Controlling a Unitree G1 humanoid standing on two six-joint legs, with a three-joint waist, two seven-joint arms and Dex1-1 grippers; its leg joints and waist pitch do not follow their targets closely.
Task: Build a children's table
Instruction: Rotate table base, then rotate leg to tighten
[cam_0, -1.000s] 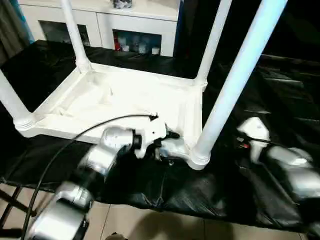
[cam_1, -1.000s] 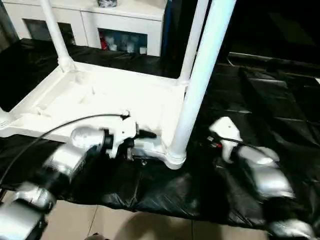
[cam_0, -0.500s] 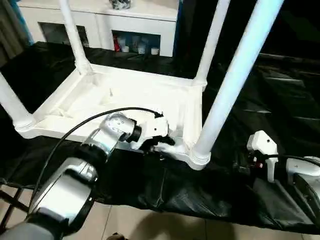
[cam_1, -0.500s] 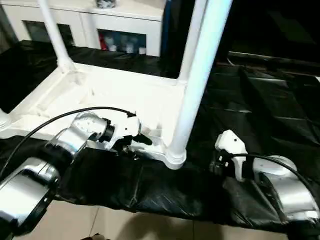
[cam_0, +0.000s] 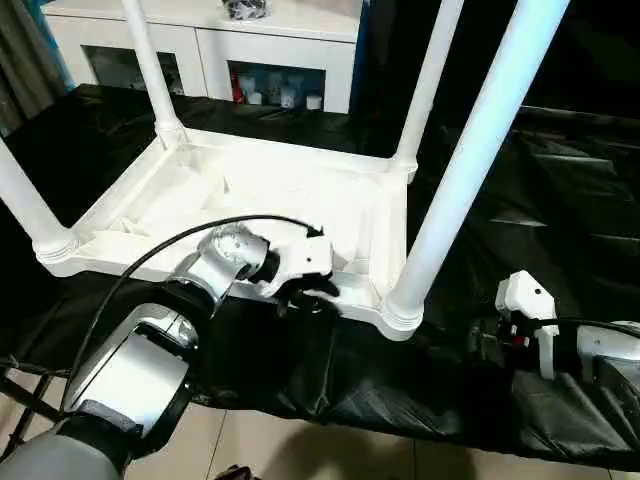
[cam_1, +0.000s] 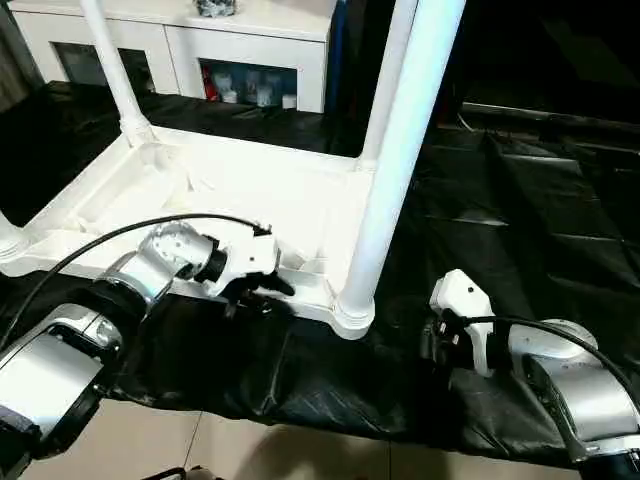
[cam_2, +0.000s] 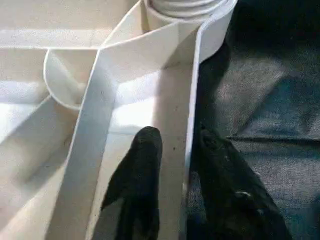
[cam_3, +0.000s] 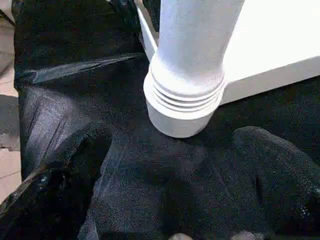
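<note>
Upturned on the black-draped surface (cam_0: 560, 180): the children's table (cam_0: 250, 190), four legs pointing up, long axis of the near rim running left to right. At that rim (cam_2: 192, 100), the left claw (cam_0: 305, 297), one finger (cam_2: 142, 165) inside the wall, the other outside, narrowed around it; whether pinching tight, cannot tell. Just right of the near corner leg (cam_1: 395, 160), the right claw (cam_3: 175, 200), spread wide, holding nothing, ridged collar (cam_3: 185, 97) straight ahead.

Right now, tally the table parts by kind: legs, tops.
Legs: 4: near-right leg, far-right leg, far-left leg, near-left leg
Tops: 1: table top, upside down
Total: 5
</note>
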